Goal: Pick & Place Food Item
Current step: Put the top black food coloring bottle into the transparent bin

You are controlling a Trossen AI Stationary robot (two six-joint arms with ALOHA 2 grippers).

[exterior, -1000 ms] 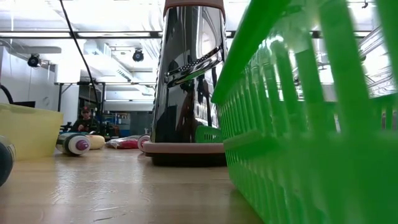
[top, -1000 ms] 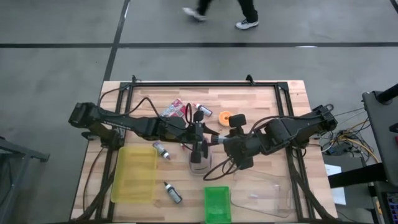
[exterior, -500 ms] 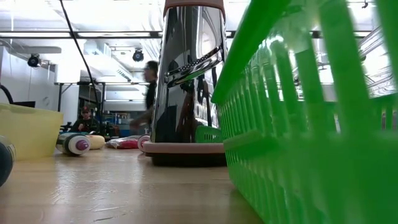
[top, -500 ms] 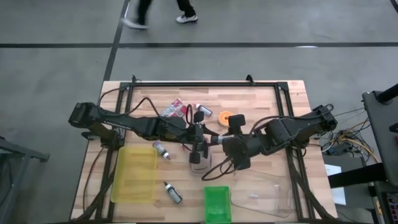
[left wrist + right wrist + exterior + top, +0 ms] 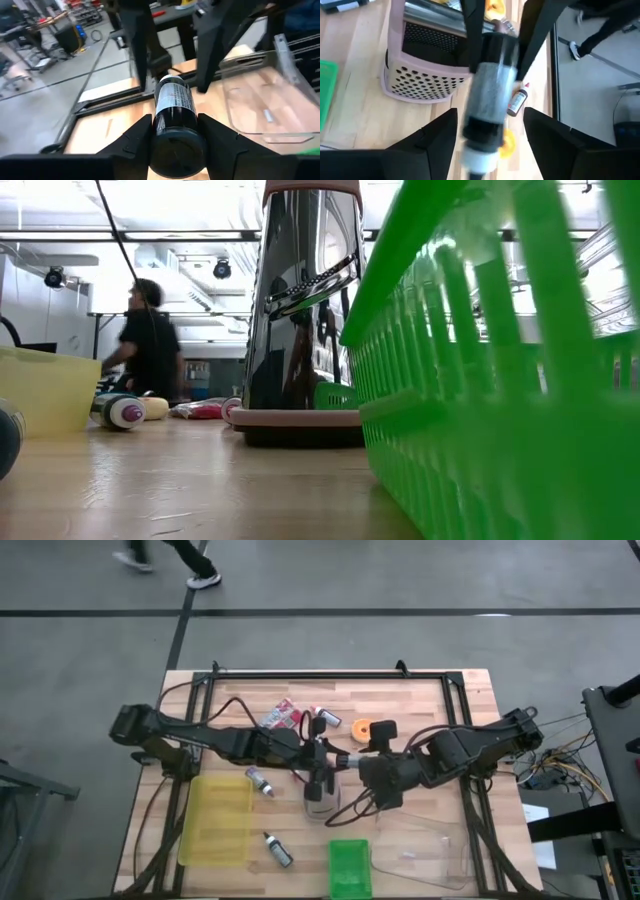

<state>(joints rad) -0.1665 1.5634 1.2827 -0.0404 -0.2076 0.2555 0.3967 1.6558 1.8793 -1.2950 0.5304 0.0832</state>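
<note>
A: Quick, big things first. Clock is the overhead view, 12 = far edge.

B: Wooden table point(image 5: 440, 700). Left arm point(image 5: 200, 740) comes in from 9, right arm point(image 5: 470, 750) from 3, and they meet near the centre.

A: Containers?

B: Clear tub point(image 5: 420, 850) at 5, yellow bin point(image 5: 215, 825) at 8, green basket point(image 5: 350, 870) at 6 on the near edge. A metal grater point(image 5: 322, 805) with a pink base stands just at 6 of the centre, between bin and tub.

A: Grippers?

B: Left gripper point(image 5: 175, 125) is pinching the bottle point(image 5: 172, 107), one finger on each side of the dark base end. Right gripper point(image 5: 490, 112) faces it from the 3 side with its fingers spread wide, one on each side of the bottle's other end. I see no contact there.

A: So where's the food item?

B: The bottle is dark with a pale label. It lies level in the left gripper, up off the wood, near the table centre, just at 12 of the grater.

A: Small stuff?

B: Three little bottles lie flat, one point(image 5: 259, 781) at 9 of the grater, one point(image 5: 277, 850) at 7 beside the bin and one at 12 beyond the grippers. There's a red packet point(image 5: 280, 717) at 11 and an orange piece point(image 5: 362, 728) at 1.

A: Anyone around?

B: A person point(image 5: 150, 350) is walking past beyond the far edge, well clear of the table.
</note>
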